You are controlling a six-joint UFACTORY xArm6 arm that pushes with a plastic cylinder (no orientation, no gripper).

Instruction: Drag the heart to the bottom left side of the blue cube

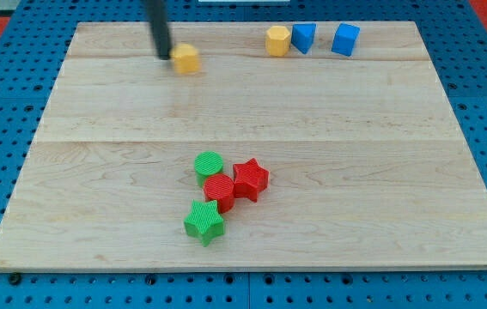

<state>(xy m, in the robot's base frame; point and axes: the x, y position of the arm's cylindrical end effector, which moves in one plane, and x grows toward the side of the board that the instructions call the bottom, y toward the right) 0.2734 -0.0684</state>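
Eight blocks are lying on the wooden board point(380, 172): two yellow, two blue, two green, two red. The yellow heart point(187, 58) is sitting near the view's top, orientation unclear, my tip point(165, 57) touching its left side; no gripper is fitted. The blue cube point(344, 39) is standing well to the right.

Wooden board point(380, 154) — eight coloured blocks scattered.

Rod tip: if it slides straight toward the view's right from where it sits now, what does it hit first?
My tip sits right beside the yellow heart, apparently touching it, so it meets that first. Further along are the yellow hexagon and the blue blocks.
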